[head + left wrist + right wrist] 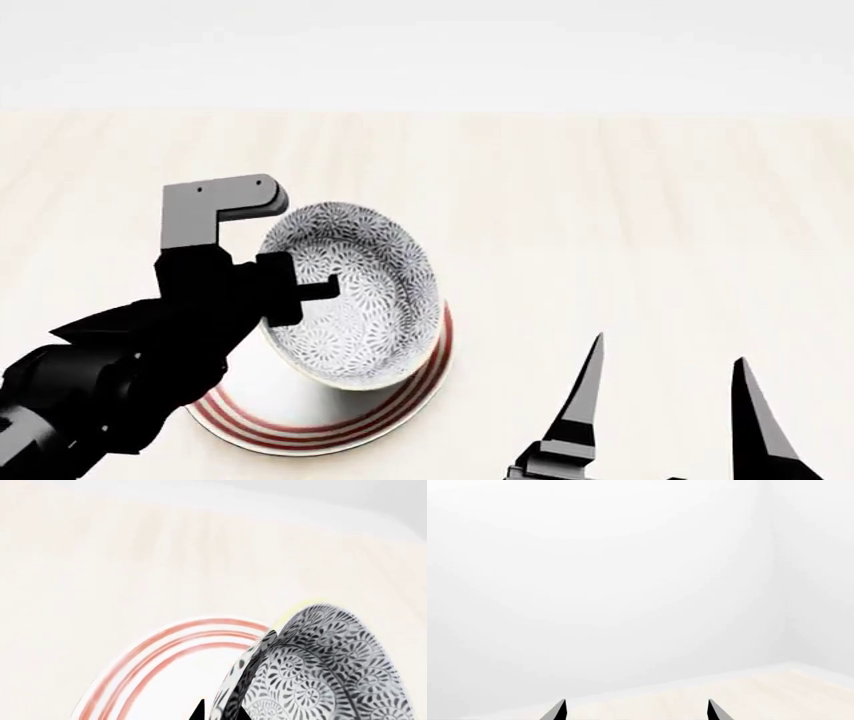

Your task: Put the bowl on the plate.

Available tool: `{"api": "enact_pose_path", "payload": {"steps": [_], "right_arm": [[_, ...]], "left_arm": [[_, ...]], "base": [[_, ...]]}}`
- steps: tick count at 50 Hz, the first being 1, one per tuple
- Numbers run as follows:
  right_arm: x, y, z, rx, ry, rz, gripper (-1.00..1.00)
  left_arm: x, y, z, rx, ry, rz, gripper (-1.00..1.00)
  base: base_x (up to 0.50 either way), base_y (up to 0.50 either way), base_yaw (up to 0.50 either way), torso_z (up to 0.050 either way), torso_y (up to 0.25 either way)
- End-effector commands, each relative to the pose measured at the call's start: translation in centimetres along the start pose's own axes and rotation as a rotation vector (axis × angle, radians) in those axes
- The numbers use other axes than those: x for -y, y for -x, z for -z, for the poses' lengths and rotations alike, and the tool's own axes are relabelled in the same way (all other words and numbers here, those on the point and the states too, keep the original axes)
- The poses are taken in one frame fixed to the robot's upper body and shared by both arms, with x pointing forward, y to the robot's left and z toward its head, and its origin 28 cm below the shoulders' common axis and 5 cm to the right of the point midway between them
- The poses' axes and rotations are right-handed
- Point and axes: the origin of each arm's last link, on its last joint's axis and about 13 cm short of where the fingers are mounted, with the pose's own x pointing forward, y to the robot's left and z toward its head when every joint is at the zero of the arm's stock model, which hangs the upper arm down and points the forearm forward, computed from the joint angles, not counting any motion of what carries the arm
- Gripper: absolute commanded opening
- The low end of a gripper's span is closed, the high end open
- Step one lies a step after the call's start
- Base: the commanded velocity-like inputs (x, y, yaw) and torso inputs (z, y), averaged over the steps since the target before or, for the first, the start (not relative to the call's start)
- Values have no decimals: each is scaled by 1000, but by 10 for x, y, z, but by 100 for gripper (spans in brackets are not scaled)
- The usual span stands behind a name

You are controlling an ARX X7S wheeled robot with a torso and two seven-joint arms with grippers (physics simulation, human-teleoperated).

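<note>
Holding the bowl (358,296) tilted by its left rim in the pinched-shut left claw (296,292), over the plate (320,420) on the tabletop (641,200). Placement underway; levelling, lowering, releasing needed next. Right claw (663,400) spread wide, empty, near right.

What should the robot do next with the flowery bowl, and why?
Probably lower it a little and level it. The left gripper grips the rim of the bowl, which hangs tilted over the plate rather than resting flat. The right gripper sits open, off to the side.
</note>
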Motion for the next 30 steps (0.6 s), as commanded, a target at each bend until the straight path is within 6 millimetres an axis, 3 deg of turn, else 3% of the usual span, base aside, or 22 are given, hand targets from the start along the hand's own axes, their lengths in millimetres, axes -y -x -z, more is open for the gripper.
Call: {"api": "enact_pose_path", "payload": {"steps": [1, 29, 30], "right_arm": [[1, -1, 0, 12, 11, -1, 100], [2, 0, 1, 10, 11, -2, 100], [1, 0, 1, 8, 11, -2, 100]], "left_arm": [[7, 0, 4, -26, 46, 10, -100], [-1, -2, 13, -20, 81, -8, -100], [-1, -3, 10, 2, 70, -16, 100]], "base": [[0, 0, 0, 0, 0], [0, 0, 0, 0, 0], [0, 0, 0, 0, 0]]}}
